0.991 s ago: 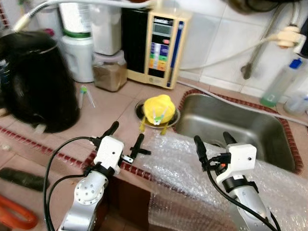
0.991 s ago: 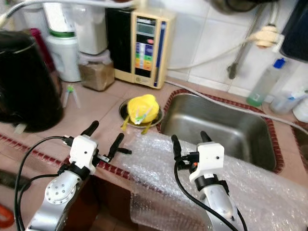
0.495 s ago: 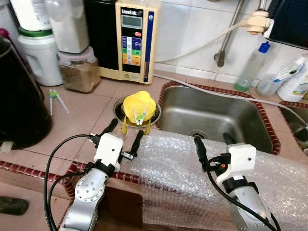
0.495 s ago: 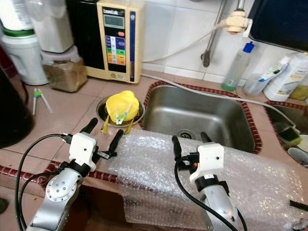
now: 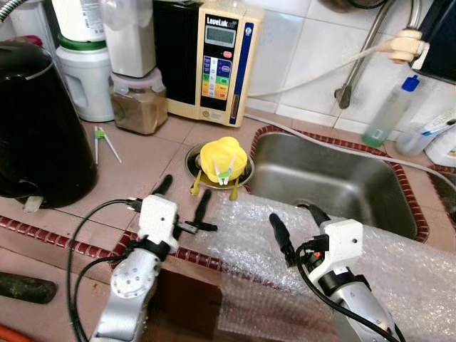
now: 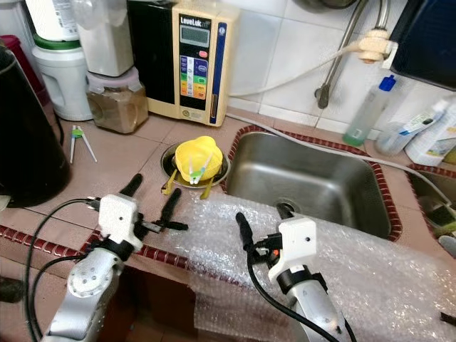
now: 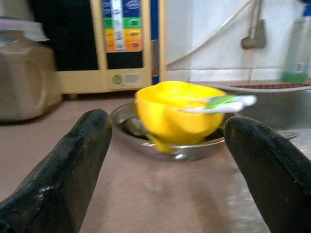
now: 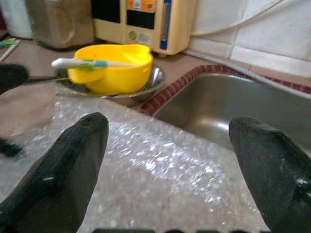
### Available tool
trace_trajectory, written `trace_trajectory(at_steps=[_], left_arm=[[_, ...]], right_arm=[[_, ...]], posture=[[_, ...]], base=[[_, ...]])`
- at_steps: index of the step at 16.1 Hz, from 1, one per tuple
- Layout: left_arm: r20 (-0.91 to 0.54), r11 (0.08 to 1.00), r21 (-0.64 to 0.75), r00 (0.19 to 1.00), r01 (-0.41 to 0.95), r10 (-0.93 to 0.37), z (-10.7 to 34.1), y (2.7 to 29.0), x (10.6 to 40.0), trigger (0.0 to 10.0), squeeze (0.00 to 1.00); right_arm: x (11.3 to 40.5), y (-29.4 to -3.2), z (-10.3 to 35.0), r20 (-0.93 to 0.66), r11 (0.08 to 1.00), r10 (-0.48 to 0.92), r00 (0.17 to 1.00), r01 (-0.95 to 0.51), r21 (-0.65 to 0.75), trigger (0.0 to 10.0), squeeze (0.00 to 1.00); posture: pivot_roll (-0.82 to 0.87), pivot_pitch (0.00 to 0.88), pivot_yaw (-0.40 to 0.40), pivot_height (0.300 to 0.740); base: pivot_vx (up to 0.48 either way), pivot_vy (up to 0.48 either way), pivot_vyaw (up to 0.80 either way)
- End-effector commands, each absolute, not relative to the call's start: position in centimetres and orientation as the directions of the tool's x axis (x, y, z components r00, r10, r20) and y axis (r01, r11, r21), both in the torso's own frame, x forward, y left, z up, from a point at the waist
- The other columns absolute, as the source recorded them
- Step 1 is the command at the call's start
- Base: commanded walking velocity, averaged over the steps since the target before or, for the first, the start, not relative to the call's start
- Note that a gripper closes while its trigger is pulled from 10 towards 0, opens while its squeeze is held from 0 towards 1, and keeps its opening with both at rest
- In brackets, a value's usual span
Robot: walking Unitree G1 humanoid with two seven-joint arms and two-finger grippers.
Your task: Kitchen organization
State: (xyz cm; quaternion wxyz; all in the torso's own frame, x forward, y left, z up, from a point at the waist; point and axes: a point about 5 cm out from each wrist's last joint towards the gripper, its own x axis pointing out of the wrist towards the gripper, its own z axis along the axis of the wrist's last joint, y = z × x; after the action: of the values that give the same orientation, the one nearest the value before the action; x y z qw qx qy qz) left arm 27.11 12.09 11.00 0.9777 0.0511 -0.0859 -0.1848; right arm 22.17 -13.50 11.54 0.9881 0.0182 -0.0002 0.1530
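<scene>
Both arms are up over the tiled tabletop [image 5: 142,160]. The left end effector [image 5: 182,203] hovers released, fingers spread, just short of the yellow bowl [image 5: 222,158], which sits in a small metal dish [image 5: 194,158] beside the steel sink [image 5: 335,187], a green-and-white utensil [image 7: 221,102] lying across its rim. The right end effector [image 5: 296,226] hangs released too, above the bubble wrap [image 5: 399,256] draped over the sink's front edge.
</scene>
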Motion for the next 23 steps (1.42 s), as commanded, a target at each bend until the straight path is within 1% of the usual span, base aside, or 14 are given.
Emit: trace_trajectory(at_steps=[1,2,3,4,9,11,12,13,14,16,20,21,23], left_arm=[[0.162,0.911,0.147,0.899,0.386,-0.408,11.5,11.4,27.3,10.0,0.0],[0.166,0.906,0.162,0.895,0.39,-0.415,11.6,11.3,27.3,10.0,0.0],[0.171,0.901,0.132,0.886,0.413,-0.431,11.7,11.1,27.2,10.0,0.0],[0.18,0.892,0.118,0.873,0.437,-0.452,11.9,10.8,27.2,10.0,1.0],[0.2,0.871,0.098,0.848,0.481,-0.491,12.1,10.2,26.9,10.0,1.0],[0.198,0.852,0.153,0.829,0.501,-0.524,12.3,10.0,26.7,10.0,1.0],[0.206,0.854,0.184,0.831,0.486,-0.517,12.4,10.2,26.7,10.0,1.0],[0.225,0.881,0.198,0.855,0.43,-0.468,12.8,11.1,27.0,10.0,1.0],[0.239,0.891,0.189,0.861,0.413,-0.449,13.2,11.5,27.3,10.0,1.0],[0.265,0.891,0.186,0.852,0.415,-0.452,14.0,11.3,27.5,10.0,1.0],[0.273,0.856,0.144,0.811,0.496,-0.517,14.4,9.9,27.4,10.0,1.0],[0.272,0.821,0.141,0.776,0.553,-0.569,14.6,8.8,27.1,10.0,1.0],[0.271,0.777,0.127,0.732,0.616,-0.625,14.7,7.7,26.8,10.0,1.0]], right_arm=[[22.0,-13.6,11.8,0.008,0.949,0.314,0.949,-0.314,0.038,10.0,0.0],[21.8,-13.6,11.8,0.007,0.949,0.314,0.949,-0.314,0.038,10.0,0.0],[21.8,-13.6,11.7,0.002,0.948,0.316,0.949,-0.316,0.04,10.0,0.0],[21.8,-13.6,11.7,-0.002,0.947,0.32,0.948,-0.319,0.041,10.0,0.0],[21.9,-13.8,11.9,-0.005,0.944,0.329,0.944,-0.329,0.038,10.0,0.0],[21.7,-13.5,11.8,-0.017,0.936,0.351,0.936,-0.349,0.046,10.0,0.0],[21.6,-13.4,11.8,-0.02,0.934,0.356,0.934,-0.355,0.05,10.0,0.0],[21.6,-13.4,11.6,-0.025,0.934,0.353,0.935,-0.351,0.062,10.0,0.0],[21.7,-13.2,11.5,-0.027,0.931,0.361,0.932,-0.358,0.075,10.0,0.0],[21.6,-12.5,11.6,-0.026,0.909,0.411,0.911,-0.407,0.087,10.0,0.0],[21.9,-12.1,11.4,-0.038,0.891,0.441,0.897,-0.432,0.137,10.0,0.0],[21.8,-12.0,11.4,-0.046,0.882,0.462,0.886,-0.453,0.128,10.0,0.0],[21.7,-12.2,11.4,-0.051,0.877,0.472,0.88,-0.462,0.129,10.0,0.0]], posture=[[0.13,0.0,-0.094,0.74],[0.13,0.0,-0.094,0.74],[0.13,0.0,-0.099,0.74],[0.13,0.0,-0.102,0.74],[0.13,0.0,-0.107,0.74],[0.13,0.0,-0.108,0.74],[0.13,0.0,-0.107,0.74],[0.14,0.0,-0.106,0.74],[0.14,0.0,-0.106,0.74],[0.15,0.0,-0.104,0.74],[0.15,0.0,-0.102,0.74],[0.15,0.0,-0.109,0.74],[0.14,0.0,-0.121,0.74]], base=[[0.0,0.0,0.0],[0.0,0.0,0.0],[0.0,0.0,0.0],[0.0,0.0,0.0],[0.0,0.0,0.0],[0.0,0.0,0.0],[0.0,0.0,0.0],[0.0,0.0,0.0],[0.0,0.0,0.0],[0.0,0.0,0.0],[0.0,0.0,0.0],[0.0,0.0,0.0],[0.0,0.0,0.0]])
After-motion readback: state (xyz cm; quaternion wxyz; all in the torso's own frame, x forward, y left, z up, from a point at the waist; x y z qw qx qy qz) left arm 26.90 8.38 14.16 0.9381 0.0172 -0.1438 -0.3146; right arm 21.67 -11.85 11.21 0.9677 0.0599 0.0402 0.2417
